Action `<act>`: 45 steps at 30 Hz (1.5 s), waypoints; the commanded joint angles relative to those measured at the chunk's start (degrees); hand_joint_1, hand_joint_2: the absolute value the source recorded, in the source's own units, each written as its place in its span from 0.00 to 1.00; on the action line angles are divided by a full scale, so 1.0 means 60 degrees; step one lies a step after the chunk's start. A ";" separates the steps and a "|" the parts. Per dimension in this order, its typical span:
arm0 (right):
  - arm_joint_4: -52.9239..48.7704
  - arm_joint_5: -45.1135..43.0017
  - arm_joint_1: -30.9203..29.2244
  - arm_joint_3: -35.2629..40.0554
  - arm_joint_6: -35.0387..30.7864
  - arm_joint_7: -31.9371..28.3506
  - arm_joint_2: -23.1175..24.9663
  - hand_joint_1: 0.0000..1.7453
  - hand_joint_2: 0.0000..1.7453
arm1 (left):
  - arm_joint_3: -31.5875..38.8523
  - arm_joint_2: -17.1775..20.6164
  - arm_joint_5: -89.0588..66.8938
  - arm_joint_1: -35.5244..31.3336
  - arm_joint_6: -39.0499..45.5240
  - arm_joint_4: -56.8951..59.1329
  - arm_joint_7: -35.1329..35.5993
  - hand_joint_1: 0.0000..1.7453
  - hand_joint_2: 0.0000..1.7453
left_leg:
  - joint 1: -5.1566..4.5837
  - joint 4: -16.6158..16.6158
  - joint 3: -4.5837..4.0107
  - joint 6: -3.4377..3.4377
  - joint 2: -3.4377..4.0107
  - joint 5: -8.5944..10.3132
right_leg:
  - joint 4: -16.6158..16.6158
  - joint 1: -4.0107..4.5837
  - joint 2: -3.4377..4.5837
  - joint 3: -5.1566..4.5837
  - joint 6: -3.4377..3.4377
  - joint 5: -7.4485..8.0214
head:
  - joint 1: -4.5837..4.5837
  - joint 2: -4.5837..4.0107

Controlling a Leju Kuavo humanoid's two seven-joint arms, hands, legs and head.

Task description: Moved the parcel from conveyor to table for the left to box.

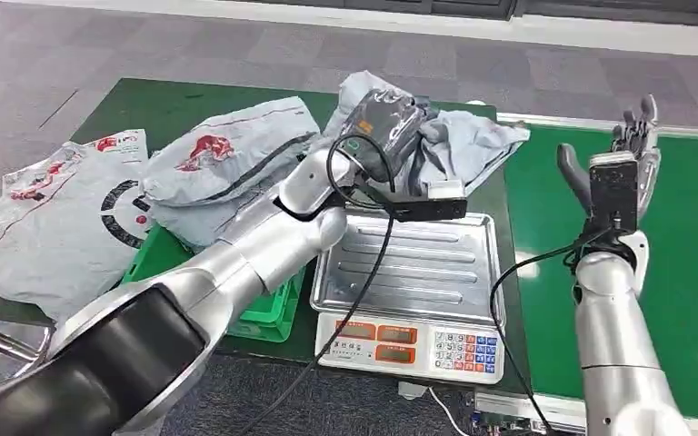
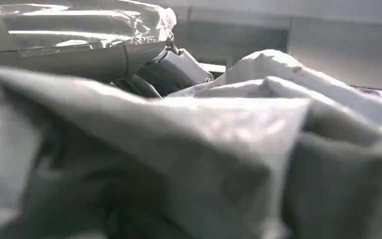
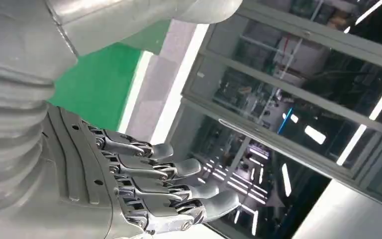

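Note:
A crumpled grey parcel [image 1: 450,136] with a clear-wrapped dark item [image 1: 383,118] on it lies on the green table [image 1: 173,100], just beyond the scale's steel tray [image 1: 418,263]. My left arm reaches across the tray, and my left hand [image 1: 398,171] is tucked in under the parcel's near edge. In the left wrist view the folds of the grey parcel [image 2: 258,124] fill the picture, with the clear-wrapped item behind. My right hand [image 1: 625,154] is raised over the green conveyor [image 1: 691,236], fingers spread and empty; the right wrist view shows the same right hand [image 3: 144,184].
A green crate [image 1: 268,313] sits left of the scale, half under my left arm. A grey parcel with red print [image 1: 223,154] lies over it, and a white parcel [image 1: 50,218] lies further left. The scale's keypad [image 1: 459,350] faces me. Cables hang from both wrists.

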 commanded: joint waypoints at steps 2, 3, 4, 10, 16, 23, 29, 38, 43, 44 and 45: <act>0.0536 -0.0177 -0.0055 0.0257 0.0021 -0.0055 -0.0110 0.00 1.00 | 0.0723 0.0075 -0.0279 -0.0349 0.0112 0.0236 -0.0016 1.00 1.00 | 0.0004 -0.0003 0.0023 -0.0002 0.0039 -0.0013 | -0.0008 0.0008 0.0020 0.0016 -0.0011 -0.0001 | 0.0000 0.0000; 0.0534 -0.0182 -0.0070 0.0263 0.0019 -0.0049 -0.0104 0.00 1.00 | 0.0740 0.0066 -0.0290 -0.0361 0.0107 0.0249 -0.0022 1.00 1.00 | 0.0007 -0.0003 0.0025 -0.0002 0.0044 -0.0014 | -0.0011 0.0012 0.0022 0.0019 -0.0012 0.0000 | 0.0000 0.0000; 0.0473 -0.0207 -0.0005 0.0302 0.0021 -0.0051 -0.0133 0.00 1.00 | 0.0658 0.0106 -0.0719 -0.0380 0.0215 0.0346 0.0234 1.00 1.00 | 0.0003 0.0001 0.0014 -0.0002 0.0035 -0.0011 | -0.0003 0.0006 0.0018 0.0006 -0.0009 0.0000 | 0.0000 0.0000; 0.0283 0.0117 0.0321 0.0438 -0.0169 0.0177 0.0350 0.00 1.00 | 0.0243 0.1471 -0.3614 -0.0340 0.0971 0.1378 0.3538 1.00 1.00 | 0.0005 -0.0020 0.0047 -0.0005 0.0078 -0.0014 | -0.0022 0.0010 0.0057 0.0025 -0.0014 0.0008 | 0.0000 0.0000; -0.0109 0.0494 0.0625 0.0280 -0.0219 0.0659 0.0344 0.00 1.00 | 0.0830 0.2838 -0.4624 0.0026 0.1175 0.1643 0.5003 1.00 1.00 | 0.0009 -0.0037 0.0072 -0.0019 0.0145 -0.0013 | -0.0014 0.0017 0.0117 0.0014 -0.0034 0.0019 | 0.0000 0.0000; -0.0094 0.0490 0.0658 0.0254 -0.0169 0.0662 0.0318 0.00 1.00 | 0.0931 0.2842 -0.4694 0.0110 0.1174 0.1611 0.5038 1.00 1.00 | 0.0019 -0.0022 0.0029 -0.0022 0.0060 0.0003 | -0.0001 0.0022 0.0048 0.0002 -0.0024 0.0004 | 0.0000 0.0000; -0.0110 0.0483 0.0764 0.0260 -0.0076 0.0661 0.0285 0.00 1.00 | 0.1191 0.2975 -0.4738 0.0343 0.1130 0.1507 0.5159 1.00 1.00 | 0.0016 -0.0019 0.0023 -0.0023 0.0059 0.0003 | -0.0007 0.0020 0.0043 0.0007 -0.0027 0.0008 | 0.0000 0.0000; 0.0406 0.0677 0.0769 0.0169 0.0112 0.0631 0.0146 0.00 1.00 | 0.2013 0.3216 -0.5205 0.1313 -0.0693 0.1839 0.5209 1.00 1.00 | 0.0012 -0.0032 0.0044 -0.0026 0.0078 -0.0001 | -0.0011 0.0019 0.0054 0.0010 -0.0031 0.0007 | 0.0000 0.0000; 0.0191 0.0443 0.0833 -0.0081 0.0486 0.0656 -0.0254 0.00 1.00 | 0.2740 0.2879 -0.4282 0.1771 -0.4637 0.1900 0.3159 1.00 1.00 | 0.0015 -0.0037 0.0041 -0.0019 0.0028 0.0007 | -0.0018 0.0022 0.0009 0.0020 -0.0025 -0.0003 | -0.0004 0.0000; 0.0189 0.0299 0.0862 -0.0122 0.0709 0.0714 -0.0374 0.00 1.00 | 0.2501 0.2917 -0.4404 0.1650 -0.5786 0.2020 0.2709 1.00 1.00 | 0.0016 -0.0043 0.0051 -0.0017 0.0032 0.0007 | -0.0029 0.0023 0.0006 0.0032 -0.0026 -0.0001 | 0.0000 0.0000; 0.0140 0.0243 0.0946 -0.0187 0.0752 0.0709 -0.0416 0.00 1.00 | 0.2358 0.2947 -0.4508 0.1594 -0.6033 0.2073 0.2748 1.00 1.00 | 0.0015 -0.0027 0.0030 -0.0018 0.0027 0.0005 | -0.0010 0.0019 0.0009 0.0011 -0.0023 -0.0002 | -0.0004 0.0000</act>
